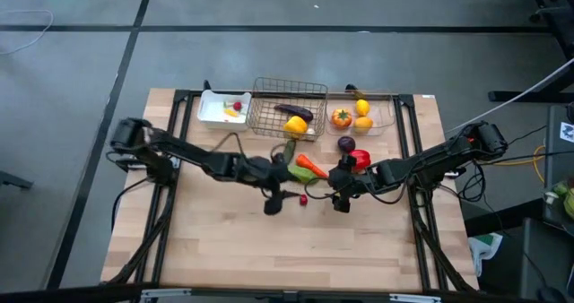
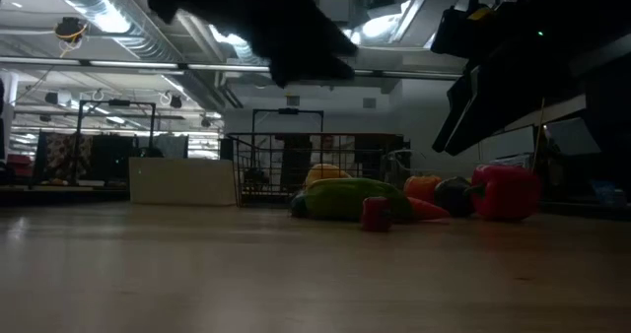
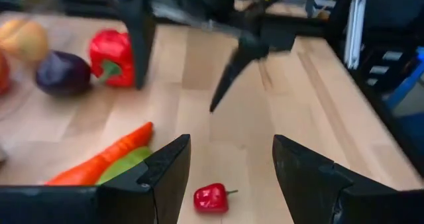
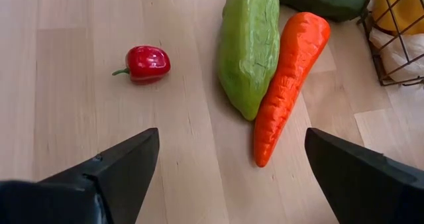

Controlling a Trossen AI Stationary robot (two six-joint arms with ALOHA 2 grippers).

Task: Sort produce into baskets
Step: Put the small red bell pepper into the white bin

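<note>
Wooden table (image 1: 233,249) takes up the middle and lower part of the high view, with three containers in a row toward 12 o'clock. At the left, the white tray (image 1: 212,111) holds one yellow piece and one tiny red piece. In the middle, the wire basket (image 1: 269,95) holds one dark eggplant (image 1: 294,112) and one yellow pepper (image 1: 296,125). At the right, the clear bin (image 1: 387,115) holds one orange tomato-like piece (image 1: 342,117) and two yellow pieces.

On the bare wood lie one carrot (image 1: 311,168), one light green vegetable (image 1: 297,170), one dark cucumber (image 1: 289,149), one purple onion (image 1: 346,143), one red pepper (image 1: 360,160) and one small red pepper (image 1: 304,199). The left gripper (image 1: 275,203) is at 9 o'clock of this small piece, the right gripper (image 1: 340,202) at 3 o'clock.

Low view: the produce lies in front of the basket, both arms dark above.

Left wrist view: the fingers stand apart, empty, the small red pepper between them on the table.

Right wrist view: the jaws stand wide, holding nothing; carrot touches green vegetable.
</note>
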